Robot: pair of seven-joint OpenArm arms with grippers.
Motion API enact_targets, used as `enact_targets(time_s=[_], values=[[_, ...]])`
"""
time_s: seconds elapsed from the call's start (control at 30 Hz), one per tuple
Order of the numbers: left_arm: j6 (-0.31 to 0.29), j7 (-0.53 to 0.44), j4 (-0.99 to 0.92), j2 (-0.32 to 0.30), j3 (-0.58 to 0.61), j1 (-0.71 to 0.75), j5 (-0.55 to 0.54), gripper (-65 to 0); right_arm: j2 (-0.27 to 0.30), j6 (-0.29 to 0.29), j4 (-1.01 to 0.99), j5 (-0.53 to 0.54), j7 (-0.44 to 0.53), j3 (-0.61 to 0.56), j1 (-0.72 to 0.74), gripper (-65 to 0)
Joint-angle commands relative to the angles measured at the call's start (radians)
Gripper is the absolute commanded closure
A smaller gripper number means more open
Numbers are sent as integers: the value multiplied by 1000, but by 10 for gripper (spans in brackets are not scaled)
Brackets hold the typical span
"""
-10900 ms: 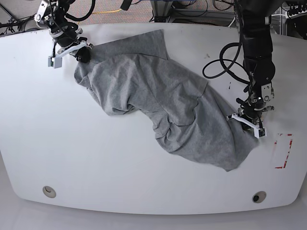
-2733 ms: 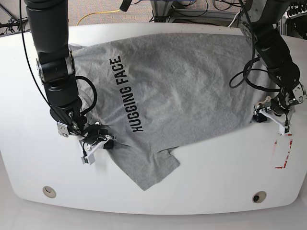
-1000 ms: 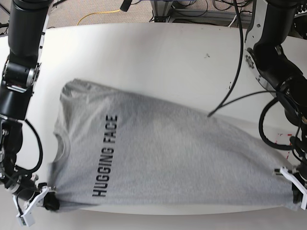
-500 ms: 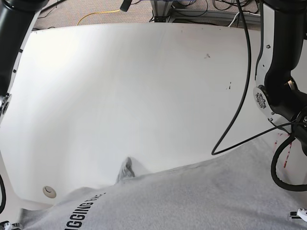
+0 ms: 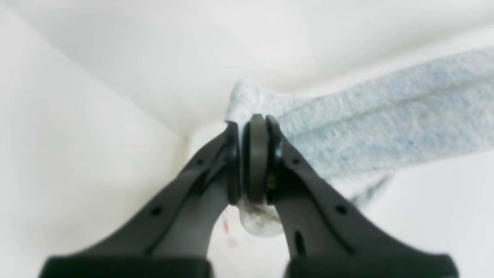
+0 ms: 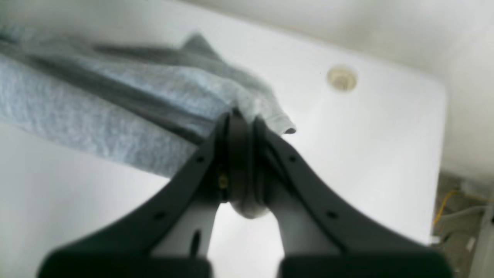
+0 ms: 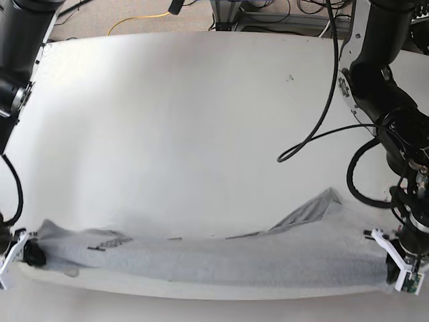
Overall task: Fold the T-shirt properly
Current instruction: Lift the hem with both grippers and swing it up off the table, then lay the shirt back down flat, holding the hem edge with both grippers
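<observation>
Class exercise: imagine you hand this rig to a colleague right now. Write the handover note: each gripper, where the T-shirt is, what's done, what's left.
Left gripper: shut on one end of the T-shirt.
Right gripper: shut on the other end.
T-shirt: stretched between the two grippers in the air above the table, one flap sticking up toward the left arm's side.
Done: both ends gripped.
Left: lay the shirt flat on the table, then make every fold.

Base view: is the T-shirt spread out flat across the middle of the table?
No, the T-shirt is held in the air above the table, between the two grippers.
</observation>
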Motion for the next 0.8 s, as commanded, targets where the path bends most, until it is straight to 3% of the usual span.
enact_targets(time_s=[0.0, 0.13, 0.33, 0.5, 0.77], values=[[6, -9, 38, 15, -10, 85, 22, 0, -4, 0, 78, 11, 28, 54, -78, 0], [5, -10, 70, 64, -65, 268, 22, 0, -43, 0, 126, 12, 28, 174, -282, 0], [-2, -13, 70, 76, -109, 480, 22, 0, -86, 0, 170, 9, 31, 242, -487, 0], [-71, -59, 70, 79, -132, 659, 22, 0, -109, 0, 225, 14, 31, 291, -641, 0], [-110, -79, 70, 110, -227, 839, 24, 0, -126, 0, 336, 16, 28, 363, -831, 0]])
